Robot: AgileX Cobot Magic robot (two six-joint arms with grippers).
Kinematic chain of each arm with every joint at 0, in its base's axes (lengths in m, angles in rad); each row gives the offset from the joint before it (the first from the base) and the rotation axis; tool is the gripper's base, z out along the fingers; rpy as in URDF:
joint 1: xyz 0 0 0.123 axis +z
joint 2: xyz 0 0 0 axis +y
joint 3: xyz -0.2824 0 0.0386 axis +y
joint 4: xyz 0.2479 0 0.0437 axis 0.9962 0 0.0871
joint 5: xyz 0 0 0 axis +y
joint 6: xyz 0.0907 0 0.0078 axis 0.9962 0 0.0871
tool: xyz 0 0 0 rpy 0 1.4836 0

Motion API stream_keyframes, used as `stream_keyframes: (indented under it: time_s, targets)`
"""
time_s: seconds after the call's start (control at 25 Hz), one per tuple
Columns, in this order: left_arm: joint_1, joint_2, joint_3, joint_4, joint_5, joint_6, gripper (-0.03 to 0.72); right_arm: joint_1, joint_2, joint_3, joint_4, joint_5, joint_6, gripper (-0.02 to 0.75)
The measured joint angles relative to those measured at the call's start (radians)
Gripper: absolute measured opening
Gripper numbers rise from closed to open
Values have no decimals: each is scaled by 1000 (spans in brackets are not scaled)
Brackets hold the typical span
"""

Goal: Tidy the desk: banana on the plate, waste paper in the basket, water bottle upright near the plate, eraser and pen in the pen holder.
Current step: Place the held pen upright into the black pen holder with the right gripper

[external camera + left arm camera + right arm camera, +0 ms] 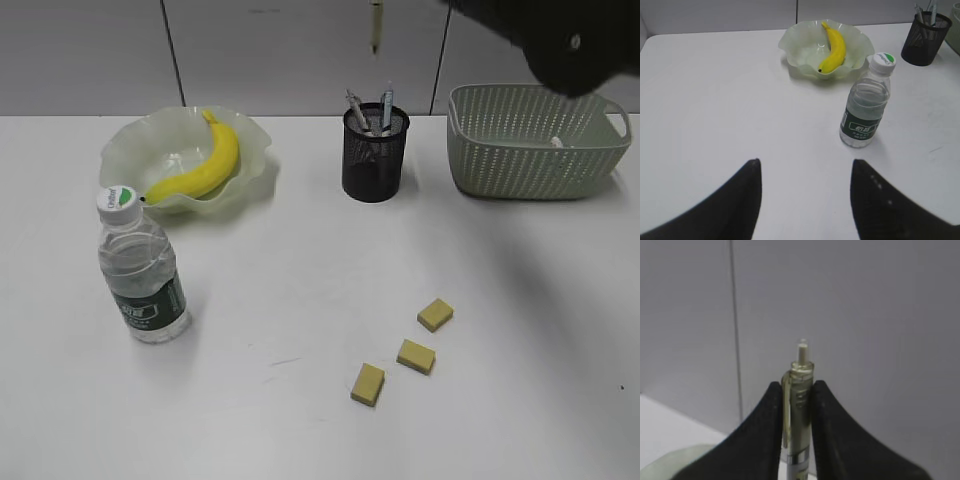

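Observation:
The banana [205, 165] lies in the ruffled green plate [255, 140] at the back left. The water bottle [143, 275] stands upright in front of the plate. The black mesh pen holder [375, 165] holds two pens. Three yellow erasers [435, 314] [416, 356] [368, 384] lie on the desk [300, 300]. My right gripper [799, 387] is shut on a pale green pen [802, 365] [376, 30], which hangs upright high above the pen holder. My left gripper [805, 165] is open and empty above bare desk, short of the bottle [865, 110]. A small white bit [556, 142] shows inside the basket [530, 165].
My right arm [560, 45] is a dark blur at the top right, above the basket. A grey panelled wall runs along the desk's far edge. In the left wrist view, the plate [795, 45] with the banana [834, 47] and the pen holder [922, 42] lie ahead.

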Motion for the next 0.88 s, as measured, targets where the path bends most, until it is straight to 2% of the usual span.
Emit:
stream_keyframes:
  time_s: [0.08, 0.2, 0.32, 0.48, 0.6, 0.68, 0.76, 0.8, 0.88]
  targets:
    - [0, 0, 0, 0, 0, 0, 423, -47, 76, 30, 34, -151, -11, 141]
    - [0, 0, 0, 0, 0, 0, 423, -91, 212, 32, 53, -300, -14, 141]
    - [0, 0, 0, 0, 0, 0, 410, -93, 302, 20, 52, -353, -14, 146]
    - [0, 0, 0, 0, 0, 0, 384, -93, 376, 8, 23, -366, -14, 194]
    - [0, 0, 0, 0, 0, 0, 370, -93, 388, 8, 20, -365, -14, 328]
    - [0, 0, 0, 0, 0, 0, 365, -93, 380, 7, 20, -359, -12, 472]
    - [0, 0, 0, 0, 0, 0, 363, -92, 346, 13, 13, -309, -8, 568]
    - [0, 0, 0, 0, 0, 0, 363, -91, 308, 23, 8, -264, -8, 589]
    - [0, 0, 0, 0, 0, 0, 363, -91, 181, 48, 6, -80, -7, 589]
